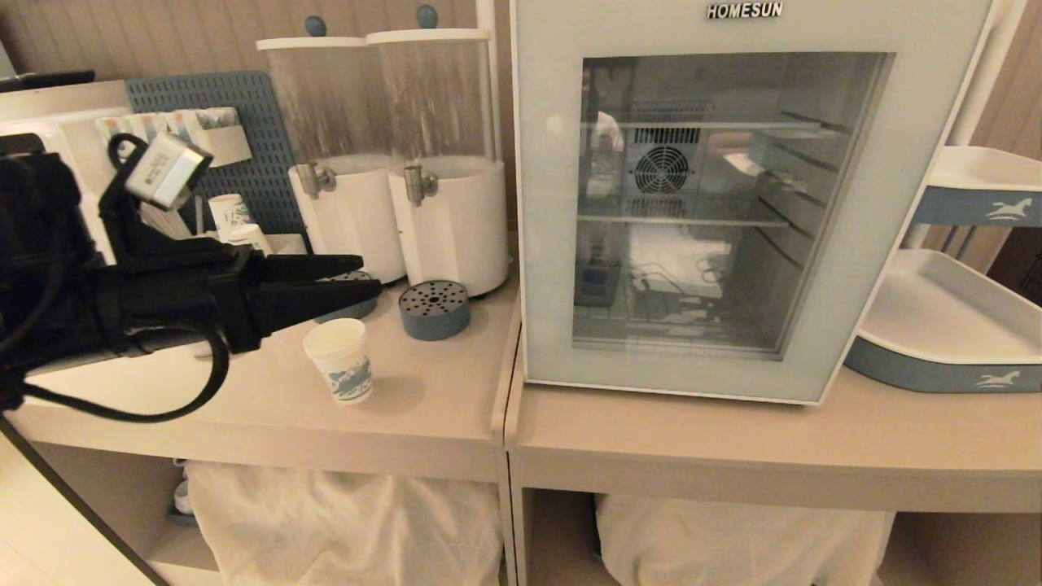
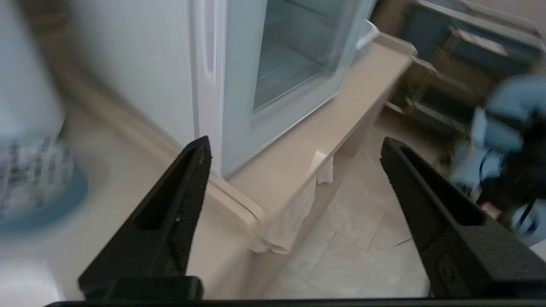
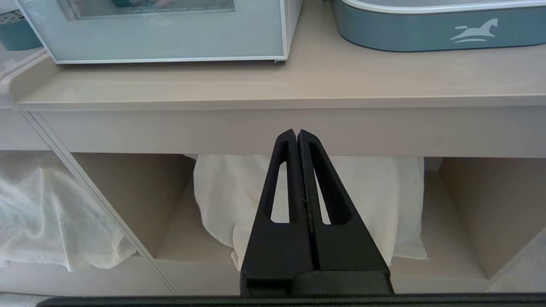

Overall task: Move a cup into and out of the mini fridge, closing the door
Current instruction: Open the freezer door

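A white paper cup with a blue print stands upright on the left counter, near its front. My left gripper hovers just above and behind it, pointing right toward the mini fridge, fingers apart and empty. The left wrist view shows that gripper open, with the fridge's white side and the door ahead; a blurred bit of the cup is at that view's bottom left corner. The glass door is shut. My right gripper is shut and empty, low in front of the counter edge below the fridge.
Two white drink dispensers stand left of the fridge, with a round blue drip tray before them. More cups sit by a blue pegboard. Blue-and-white trays stack at the right. White cloth fills the shelves below.
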### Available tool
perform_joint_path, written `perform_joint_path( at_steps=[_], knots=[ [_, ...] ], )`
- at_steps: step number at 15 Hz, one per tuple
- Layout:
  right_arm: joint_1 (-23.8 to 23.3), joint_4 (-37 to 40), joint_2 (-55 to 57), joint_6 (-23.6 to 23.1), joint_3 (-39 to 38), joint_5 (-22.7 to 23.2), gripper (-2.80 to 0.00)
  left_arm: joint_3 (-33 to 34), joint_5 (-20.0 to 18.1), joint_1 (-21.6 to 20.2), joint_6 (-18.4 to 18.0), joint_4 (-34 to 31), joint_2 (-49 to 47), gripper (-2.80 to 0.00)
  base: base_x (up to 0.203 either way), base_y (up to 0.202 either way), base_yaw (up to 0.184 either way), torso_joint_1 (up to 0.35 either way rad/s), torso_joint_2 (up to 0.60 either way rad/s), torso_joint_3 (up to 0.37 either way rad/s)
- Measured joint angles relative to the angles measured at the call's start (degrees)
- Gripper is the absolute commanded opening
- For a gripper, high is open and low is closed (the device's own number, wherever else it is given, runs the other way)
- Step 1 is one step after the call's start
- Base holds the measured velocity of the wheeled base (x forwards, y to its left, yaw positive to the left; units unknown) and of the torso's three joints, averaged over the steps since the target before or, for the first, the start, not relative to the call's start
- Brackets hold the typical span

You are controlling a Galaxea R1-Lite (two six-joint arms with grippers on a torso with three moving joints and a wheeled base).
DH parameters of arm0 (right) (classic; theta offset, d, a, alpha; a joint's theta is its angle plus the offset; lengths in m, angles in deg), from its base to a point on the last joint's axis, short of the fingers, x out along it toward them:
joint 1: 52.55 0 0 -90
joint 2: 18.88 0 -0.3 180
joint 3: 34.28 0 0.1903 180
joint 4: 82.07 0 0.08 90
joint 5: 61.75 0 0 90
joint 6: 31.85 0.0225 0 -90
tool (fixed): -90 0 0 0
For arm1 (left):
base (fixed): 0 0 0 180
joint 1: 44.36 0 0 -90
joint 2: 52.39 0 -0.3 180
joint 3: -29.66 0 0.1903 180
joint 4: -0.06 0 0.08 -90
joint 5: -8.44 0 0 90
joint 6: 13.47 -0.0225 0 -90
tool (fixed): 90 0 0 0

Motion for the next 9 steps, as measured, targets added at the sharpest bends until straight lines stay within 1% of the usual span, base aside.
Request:
perform_joint_path(
  at_steps=[2, 3, 5, 9],
  knots=[
    [0.0, 0.0, 0.0, 0.0, 0.0, 0.0, -2.80, -5.8, -4.3, 0.2, -4.1, 0.9, -7.0, 0.00, 0.000, 0.000, 0.000, 0.000, 0.00, 0.000],
    [0.0, 0.0, 0.0, 0.0, 0.0, 0.0, -2.80, -9.5, -5.5, 0.7, -5.4, 0.5, -10.4, 0.00, 0.000, 0.000, 0.000, 0.000, 0.00, 0.000],
    [0.0, 0.0, 0.0, 0.0, 0.0, 0.0, -2.80, -16.6, -6.7, 3.1, -6.3, -1.2, -15.8, 0.00, 0.000, 0.000, 0.000, 0.000, 0.00, 0.000],
    [-0.1, -0.1, 0.0, 0.1, -0.1, 0.0, -2.80, -28.9, -9.2, 8.3, -6.4, -6.6, -23.9, 0.00, 0.000, 0.000, 0.000, 0.000, 0.00, 0.000]
  ],
)
